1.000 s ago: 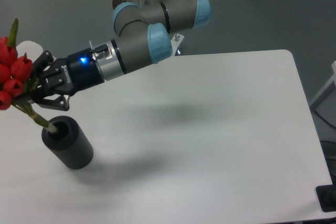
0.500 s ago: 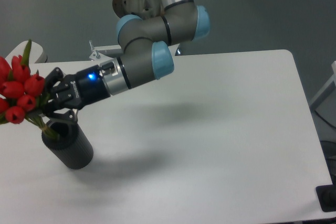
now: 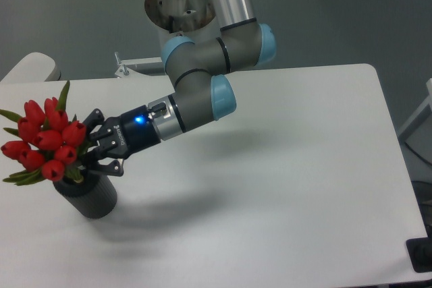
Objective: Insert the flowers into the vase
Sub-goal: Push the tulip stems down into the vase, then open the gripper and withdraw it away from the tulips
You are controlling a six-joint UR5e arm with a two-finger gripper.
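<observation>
So the flowers (image 3: 47, 141) are basically in now. A second ago the bunch was still riding high and off to the far left of the vase (image 3: 86, 195), with only the bare stem tips poking into the hole at a slant. Now the whole bunch is sitting low, red buds just above the rim, and only a short bit of stem is still showing between the buds and the vase top. The leaves are spilling out toward the left of the vase.

The arm has been swinging down and in toward the vase the whole time, and the gripper (image 3: 90, 155) is now hanging right at the vase's upper right edge, just above the rim. The jaws are looking spread around the base of the bunch, but I honestly can't tell whether they're still pinching the stems or already letting go, since the buds and dark fingers are overlapping there.

The vase itself is standing upright on the white desk (image 3: 283, 166), same spot as before, so the push down hasn't shoved or tipped it.

My read: insertion is pretty much done, and what's left is releasing cleanly and backing the arm away from the vase. The risk I'm seeing is a finger snagging a leaf or bud on the way out and dragging the bunch back up, or nudging the vase over.
</observation>
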